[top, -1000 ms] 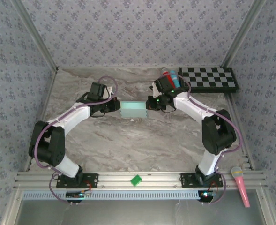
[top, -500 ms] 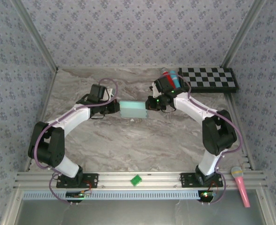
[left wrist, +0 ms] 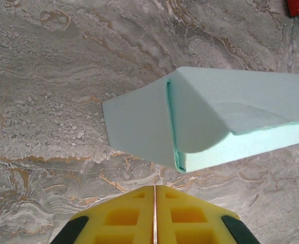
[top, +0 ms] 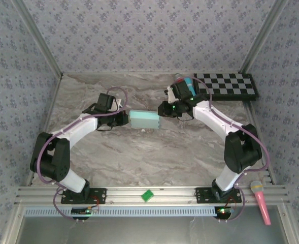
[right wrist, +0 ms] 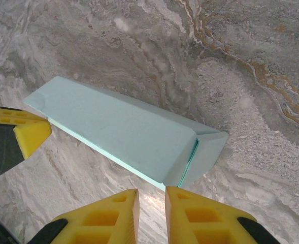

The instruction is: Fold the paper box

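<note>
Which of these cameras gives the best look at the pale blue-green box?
The right wrist view: the box lies nearly whole in it, top face and end flap plain. The left wrist view shows one end close up, the rest cut off. The top view shows it small and far off.

Caught mid-release: at the three o'clock end of the paper box (right wrist: 124,129), the right gripper (right wrist: 151,192) has let its jaws part over the last second, and a narrow gap now shows between its yellow fingers (right wrist: 108,213). Behind it the right arm (top: 215,119) has reshaped, the elbow (top: 242,147) swinging out toward four o'clock while the gripper edged a shade toward eleven. Across the box, the left gripper (left wrist: 154,188) has slipped slightly toward six o'clock.
</note>
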